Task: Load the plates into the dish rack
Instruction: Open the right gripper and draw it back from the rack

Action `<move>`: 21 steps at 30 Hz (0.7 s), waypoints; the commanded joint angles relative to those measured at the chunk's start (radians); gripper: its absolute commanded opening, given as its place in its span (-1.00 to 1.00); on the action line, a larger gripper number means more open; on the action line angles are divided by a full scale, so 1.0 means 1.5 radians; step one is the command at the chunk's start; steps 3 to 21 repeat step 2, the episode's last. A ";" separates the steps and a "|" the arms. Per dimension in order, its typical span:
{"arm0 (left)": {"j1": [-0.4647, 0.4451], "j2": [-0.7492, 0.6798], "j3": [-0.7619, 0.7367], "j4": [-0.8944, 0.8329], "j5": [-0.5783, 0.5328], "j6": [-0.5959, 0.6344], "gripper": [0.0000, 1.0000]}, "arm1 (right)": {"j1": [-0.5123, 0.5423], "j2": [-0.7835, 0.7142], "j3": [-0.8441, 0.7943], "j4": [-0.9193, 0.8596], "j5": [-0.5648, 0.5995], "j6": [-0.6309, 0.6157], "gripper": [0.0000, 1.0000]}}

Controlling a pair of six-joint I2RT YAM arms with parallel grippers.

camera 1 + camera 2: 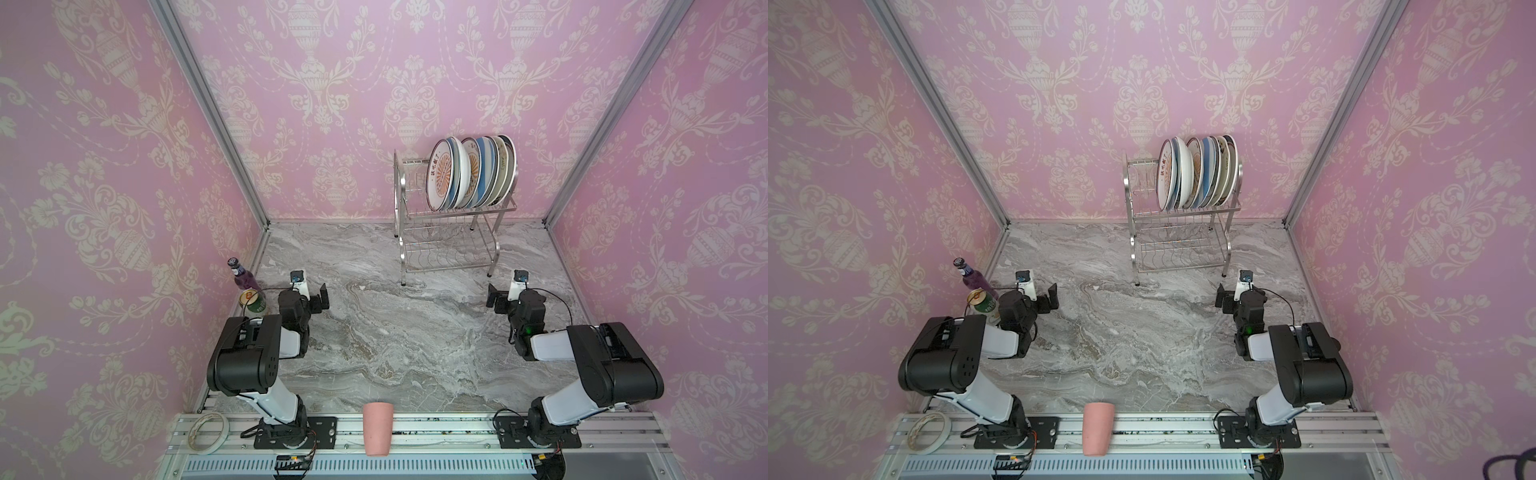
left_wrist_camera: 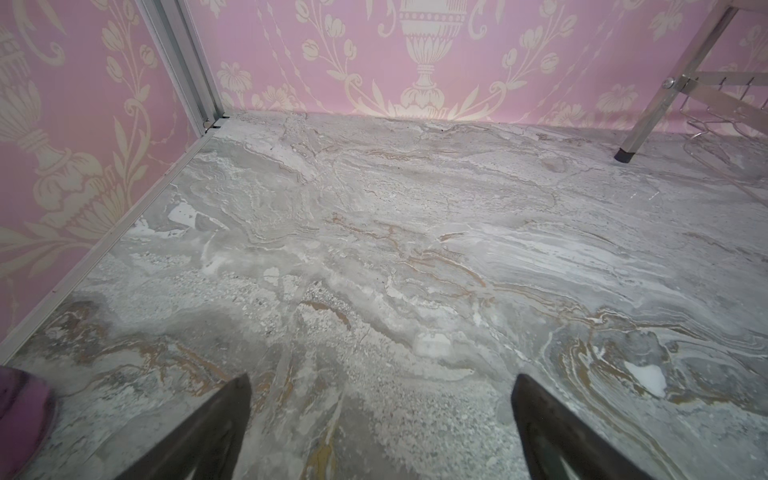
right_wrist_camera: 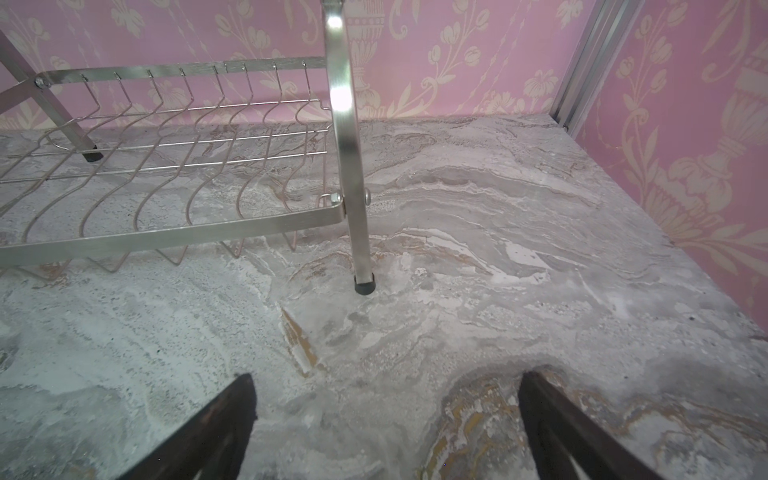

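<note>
The left gripper (image 2: 382, 380) stands over the grey marble tabletop (image 2: 415, 232), jaws spread wide with nothing between them. One leg of the rack (image 2: 660, 104) rests its black foot on the tabletop, near the pink wall (image 2: 316, 70). A purple object (image 2: 20, 411) is cut off at the frame edge.

The plates (image 1: 471, 174) stand in the dish rack (image 1: 449, 249) — upper tier — far back on the table (image 1: 395, 332).
</note>
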 commanded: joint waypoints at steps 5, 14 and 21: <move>0.002 0.002 -0.004 0.005 0.001 -0.006 0.99 | 0.002 -0.002 0.014 -0.002 -0.007 -0.006 1.00; 0.002 0.002 -0.004 0.005 0.001 -0.006 0.99 | 0.002 -0.002 0.014 -0.002 -0.007 -0.006 1.00; 0.002 0.002 -0.004 0.005 0.001 -0.006 0.99 | 0.002 -0.002 0.014 -0.002 -0.007 -0.006 1.00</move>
